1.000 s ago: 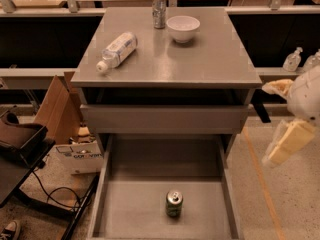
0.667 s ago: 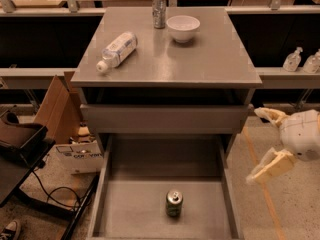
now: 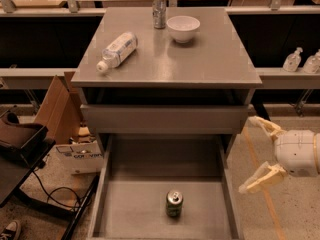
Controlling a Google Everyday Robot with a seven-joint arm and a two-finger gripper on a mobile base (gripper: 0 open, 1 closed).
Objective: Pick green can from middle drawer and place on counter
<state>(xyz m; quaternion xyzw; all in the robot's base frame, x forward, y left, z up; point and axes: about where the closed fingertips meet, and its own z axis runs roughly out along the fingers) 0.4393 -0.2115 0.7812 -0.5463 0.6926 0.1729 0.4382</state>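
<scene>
The green can (image 3: 174,204) stands upright on the floor of the open middle drawer (image 3: 135,209), near its front centre. The counter (image 3: 200,59) is the grey cabinet top above. My gripper (image 3: 254,155) is at the right of the cabinet, level with the drawer's back part and outside its right wall. Its two cream fingers (image 3: 262,178) are spread wide apart and hold nothing. The can is well to the left of and below the gripper.
On the counter lie a clear plastic bottle (image 3: 117,50) on its side, a tall slim silver can (image 3: 159,10) and a white bowl (image 3: 183,28). A shut drawer front (image 3: 165,119) sits above the open drawer. A cardboard box (image 3: 57,109) and cables lie at the left. Bottles (image 3: 294,60) stand on the right shelf.
My gripper has dropped from beside the counter's right edge down to drawer height and moved slightly left. The can and the counter objects have not moved.
</scene>
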